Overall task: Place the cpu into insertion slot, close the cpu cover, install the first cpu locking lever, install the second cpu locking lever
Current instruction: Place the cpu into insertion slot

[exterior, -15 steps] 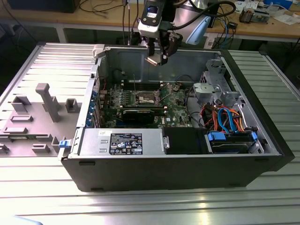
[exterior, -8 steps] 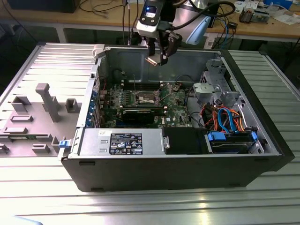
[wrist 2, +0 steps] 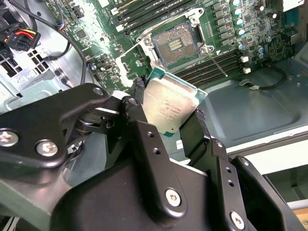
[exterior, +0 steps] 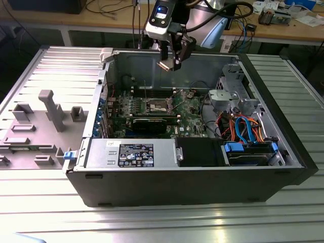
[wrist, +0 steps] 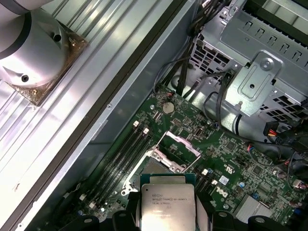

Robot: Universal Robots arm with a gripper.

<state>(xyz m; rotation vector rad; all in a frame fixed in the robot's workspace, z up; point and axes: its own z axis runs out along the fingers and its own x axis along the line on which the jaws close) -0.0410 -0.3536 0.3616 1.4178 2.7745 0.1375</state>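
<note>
Working inside the open dark-grey metal computer case, over the flat green motherboard. Carrying, in the black two-fingered claw pinched edge to edge, the small square silver-topped cpu, well above the board. Not yet seated in the square silver-rimmed insertion slot, bare and open. Judged undone: closing the thin silvery cpu cover, raised beside it, and fastening both levers. Cannot follow the levers; slot partly hidden behind the chip in the first wrist view.
</note>
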